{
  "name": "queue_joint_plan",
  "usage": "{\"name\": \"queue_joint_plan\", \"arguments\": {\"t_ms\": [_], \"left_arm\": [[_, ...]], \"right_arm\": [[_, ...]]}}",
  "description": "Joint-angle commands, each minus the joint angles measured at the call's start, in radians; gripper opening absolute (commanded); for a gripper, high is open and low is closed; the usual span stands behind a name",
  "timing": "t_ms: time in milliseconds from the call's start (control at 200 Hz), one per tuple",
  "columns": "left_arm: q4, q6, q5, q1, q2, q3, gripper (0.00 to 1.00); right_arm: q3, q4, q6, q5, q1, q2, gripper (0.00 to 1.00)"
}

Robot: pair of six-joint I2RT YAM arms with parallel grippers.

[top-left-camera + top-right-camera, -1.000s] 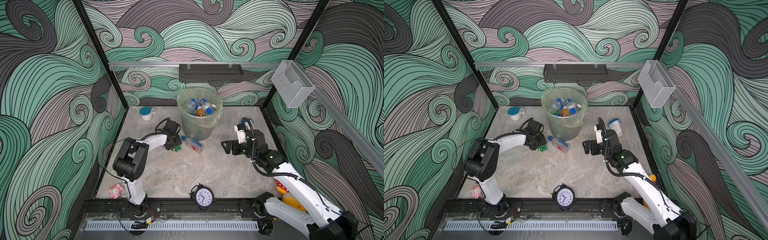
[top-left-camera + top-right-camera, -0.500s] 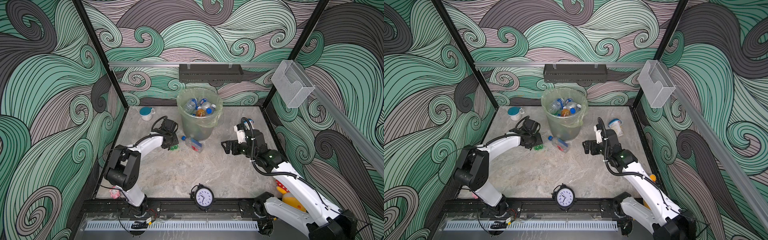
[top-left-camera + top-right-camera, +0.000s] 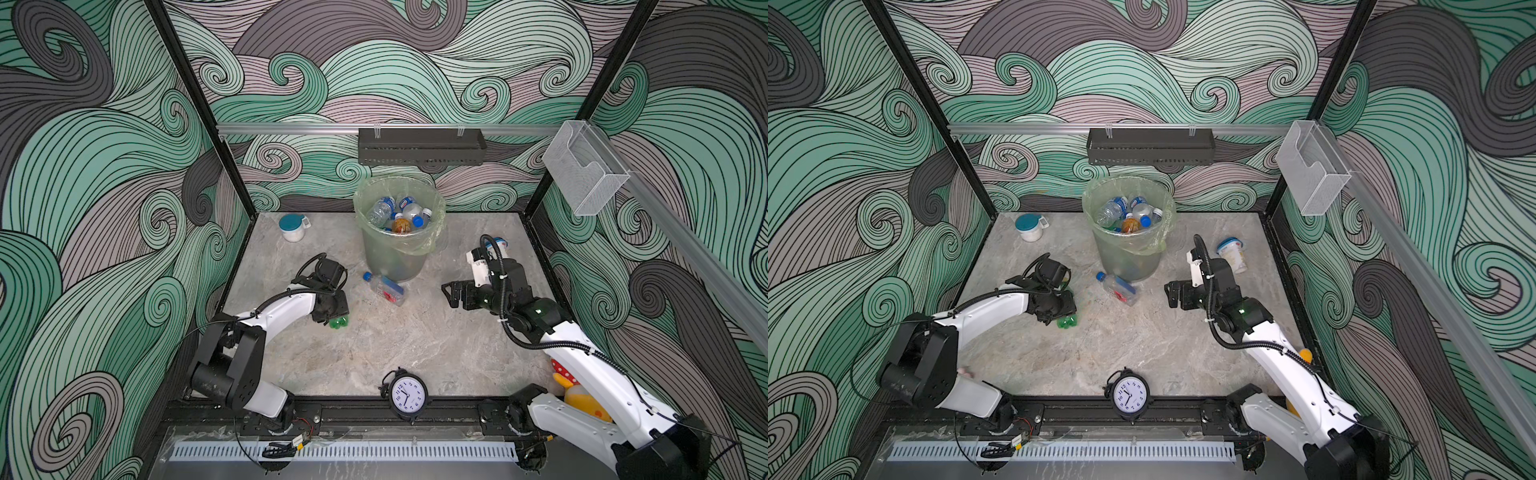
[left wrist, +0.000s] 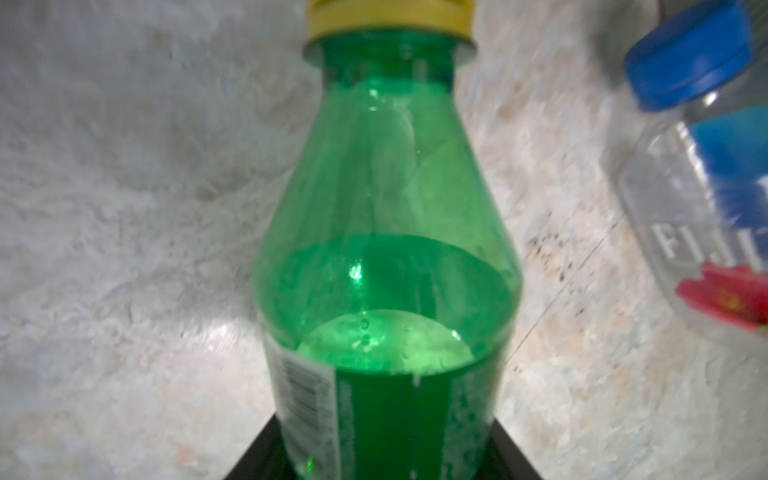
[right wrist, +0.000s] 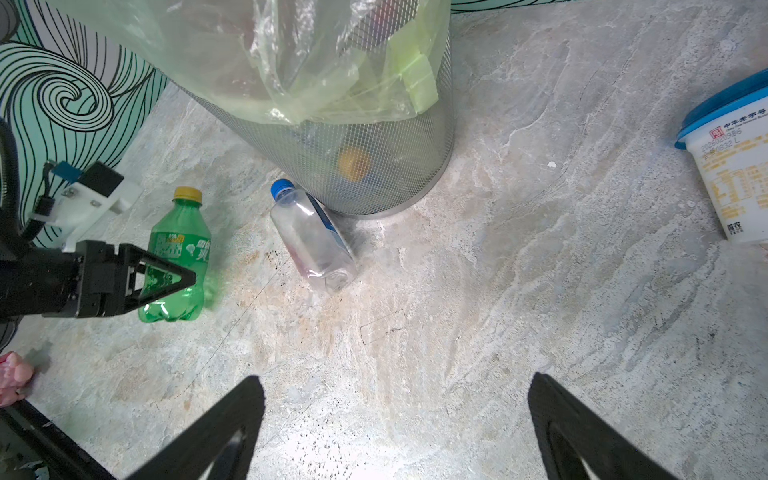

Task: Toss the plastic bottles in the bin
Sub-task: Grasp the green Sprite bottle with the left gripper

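Two bottles lie on my bench (image 3: 374,353) outside the bin (image 5: 395,137): the clear bottle (image 5: 311,241) against its foot, the green bottle (image 5: 178,253) near it. My left gripper (image 3: 334,316) has its jaws grasping the green bottle's lower body. My right gripper (image 5: 397,380) hovers apart, jaws released and empty. More bottles (image 3: 401,212) sit inside the bin.

Grey marbled desk (image 3: 415,340) bearing an upright mesh bin (image 3: 390,266) lined with a pale green bag. Just beside the bin's foot, nearer side: clear blue-capped bottle (image 3: 386,288), on its side. Left of the bin: green bottle (image 5: 183,232), yellow-capped, clasped by the left hand (image 5: 178,276); contact with the desk not discernible. Farther left of the bin: white teal-lidded cup (image 3: 292,227). Right of the bin: white blue-lidded tub (image 3: 1232,254). Well in front of the bin: black alarm clock (image 3: 408,394).
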Motion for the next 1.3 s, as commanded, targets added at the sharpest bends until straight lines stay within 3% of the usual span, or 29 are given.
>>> {"name": "queue_joint_plan", "arguments": {"t_ms": [0,165,656,941,1296], "left_arm": [[-0.065,0.037,0.038,0.007,-0.086,-0.02,0.54],[-0.1,0.059,0.041,0.008,-0.097,-0.031,0.61],[-0.107,0.081,0.059,0.007,0.019,-0.027,0.61],[-0.107,0.088,0.05,0.007,0.008,-0.013,0.75],[-0.032,0.095,-0.008,0.008,0.085,0.039,0.76]], "right_arm": [[0.014,0.025,0.011,-0.003,0.006,0.011,0.99],[0.024,0.05,0.029,-0.027,0.007,0.043,0.99],[0.034,0.031,0.037,-0.019,0.01,0.031,0.99],[0.031,0.035,0.04,-0.02,0.011,0.034,0.99],[0.028,0.028,0.04,-0.024,0.011,0.021,0.99]]}}
